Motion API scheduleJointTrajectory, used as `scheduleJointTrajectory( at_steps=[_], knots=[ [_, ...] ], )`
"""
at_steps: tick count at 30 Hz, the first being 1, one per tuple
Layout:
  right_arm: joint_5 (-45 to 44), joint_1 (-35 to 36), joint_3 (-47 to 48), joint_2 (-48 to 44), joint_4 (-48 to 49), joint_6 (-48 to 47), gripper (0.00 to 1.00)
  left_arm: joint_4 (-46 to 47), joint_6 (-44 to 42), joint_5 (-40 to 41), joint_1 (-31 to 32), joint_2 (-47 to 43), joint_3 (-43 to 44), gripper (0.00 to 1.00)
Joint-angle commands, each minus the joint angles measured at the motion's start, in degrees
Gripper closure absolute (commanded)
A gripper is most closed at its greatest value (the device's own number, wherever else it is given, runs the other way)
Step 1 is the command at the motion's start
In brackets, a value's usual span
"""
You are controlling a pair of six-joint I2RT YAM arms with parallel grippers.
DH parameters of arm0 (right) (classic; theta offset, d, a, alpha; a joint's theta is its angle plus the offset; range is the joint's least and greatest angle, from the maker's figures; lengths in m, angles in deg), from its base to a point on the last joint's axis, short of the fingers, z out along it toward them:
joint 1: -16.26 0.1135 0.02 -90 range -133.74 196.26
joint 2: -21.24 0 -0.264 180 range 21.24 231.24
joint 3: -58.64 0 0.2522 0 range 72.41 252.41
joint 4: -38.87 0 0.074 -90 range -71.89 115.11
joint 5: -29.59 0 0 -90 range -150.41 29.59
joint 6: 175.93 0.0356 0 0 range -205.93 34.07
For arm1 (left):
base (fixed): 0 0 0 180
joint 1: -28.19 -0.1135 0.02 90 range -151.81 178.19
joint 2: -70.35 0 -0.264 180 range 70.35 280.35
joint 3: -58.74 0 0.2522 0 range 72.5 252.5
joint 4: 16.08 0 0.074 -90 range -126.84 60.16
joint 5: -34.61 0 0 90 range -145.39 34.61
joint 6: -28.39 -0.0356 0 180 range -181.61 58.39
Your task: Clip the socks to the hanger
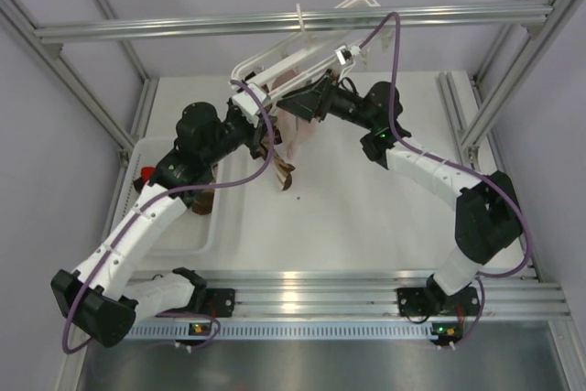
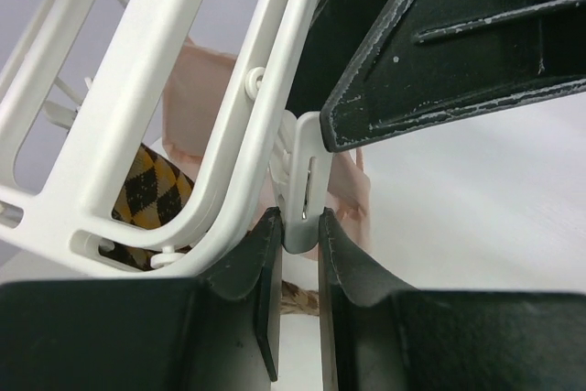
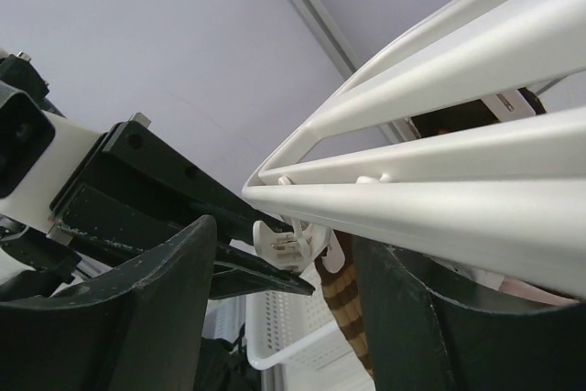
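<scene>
Left gripper (image 2: 300, 244): I pinch a clip (image 2: 308, 171) on the hanger (image 2: 247, 135), far centre.
Right gripper (image 3: 286, 254): fingers spread, astride the hanger's bar.
Sock (image 3: 345, 299): dangles under the hanger.
Risk: my pinch slides off; clip snaps shut without sock.

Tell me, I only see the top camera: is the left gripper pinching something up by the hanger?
Observer: Yes. Its wrist camera shows the left gripper shut on a white clip under the hanger.
Operator: And the right one?
Observer: The right gripper stands open below a hanger bar, pinching nothing.
Operator: What's behind the clip?
Observer: Pale pink fabric hangs right behind it.
</scene>
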Motion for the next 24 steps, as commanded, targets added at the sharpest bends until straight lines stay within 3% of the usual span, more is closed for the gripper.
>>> scheduleJointTrajectory(
  at_steps=[1,9,19,22,23,24],
  knots=[
    [1.8,0.1,1.1,-2.2,4.9,1.7,0.41,1.7,2.8,-3.0,-0.6,-1.0,2.8,1.0],
    [2.6,0.5,0.0,-2.4,4.7,2.4,0.4,2.4,3.9,-5.0,-0.6,-0.7,2.8,1.0],
    [2.7,0.5,0.6,-2.1,3.7,2.4,0.75,2.5,4.1,-5.3,-0.6,-0.7,2.8,1.0],
    [2.9,0.5,1.2,-2.0,2.5,2.2,0.88,2.6,4.9,-4.7,-0.6,-0.9,3.0,0.86],
    [3.0,0.5,1.3,-1.9,2.1,2.1,0.9,2.6,5.1,-4.4,-0.6,-1.1,2.9,0.73],
    [3.0,0.4,1.4,-2.0,1.9,1.8,0.96,2.5,5.1,-4.3,-0.5,-1.2,3.0,0.66]
  ],
)
